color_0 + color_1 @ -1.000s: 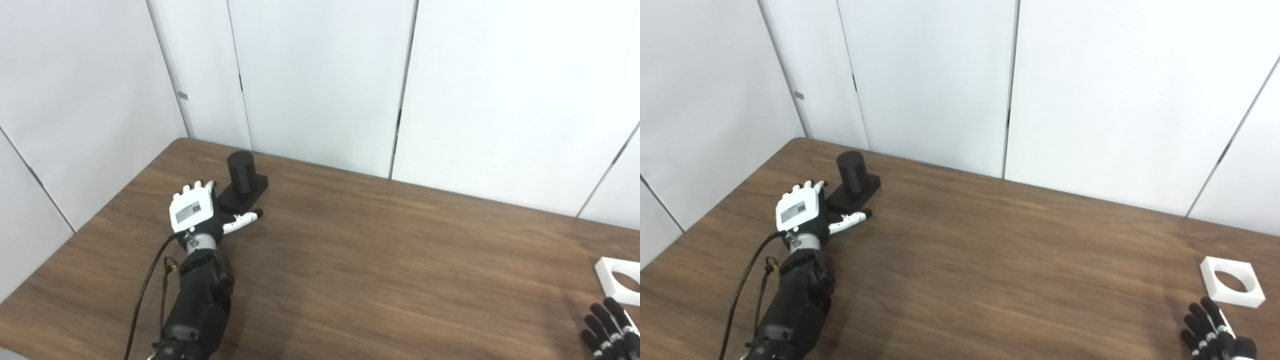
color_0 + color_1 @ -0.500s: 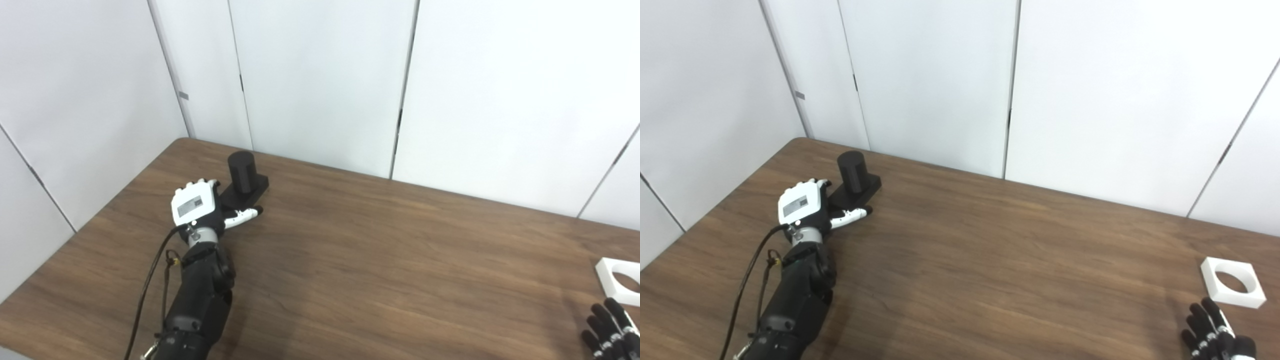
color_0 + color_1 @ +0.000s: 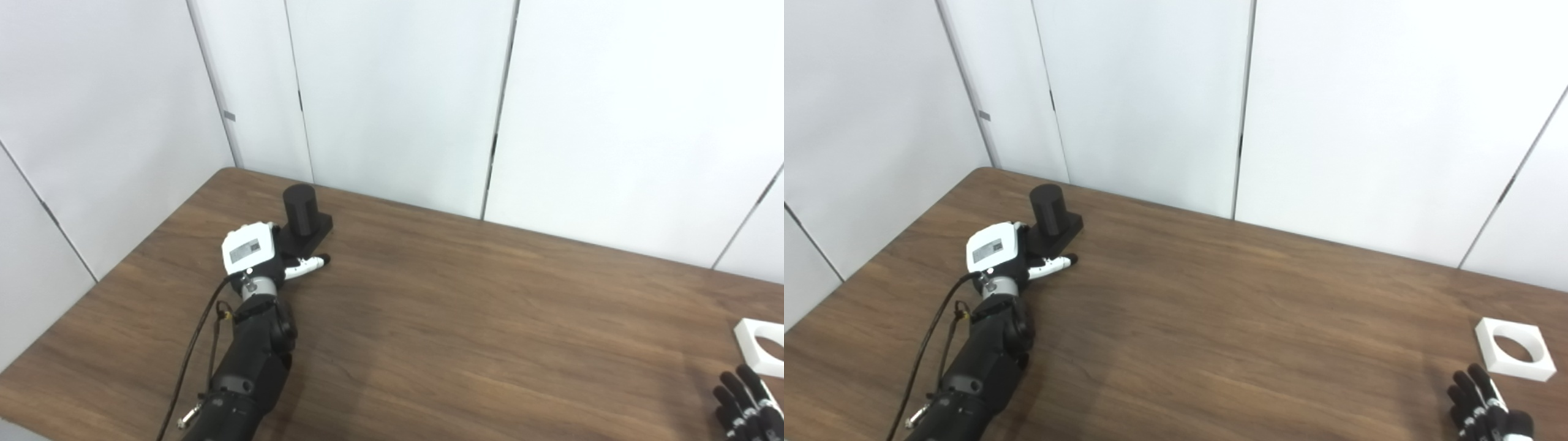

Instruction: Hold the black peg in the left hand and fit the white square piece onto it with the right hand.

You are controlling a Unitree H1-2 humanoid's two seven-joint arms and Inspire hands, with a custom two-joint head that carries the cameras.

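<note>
The black peg (image 3: 299, 207) stands upright on its black block base (image 3: 316, 230) at the table's far left. My left hand (image 3: 250, 252) lies against the near-left side of that base, its white back up. Its fingers are hidden beyond the back of the hand, and its thumb points right along the base's front. It does not hold the peg. The white square piece (image 3: 1486, 342), with a round hole, lies flat at the far right. My right hand (image 3: 1483, 404) rests open just in front of it, fingers spread, not touching it.
The brown wooden table (image 3: 465, 306) runs between the two hands. White wall panels (image 3: 398, 92) stand close behind the peg and along the table's left side. A black cable (image 3: 195, 349) hangs along my left forearm.
My left hand has moved forward onto the peg's base and tipped over it, so its fingertips no longer show. The camera has shifted a little. The right hand and white piece stay put.
</note>
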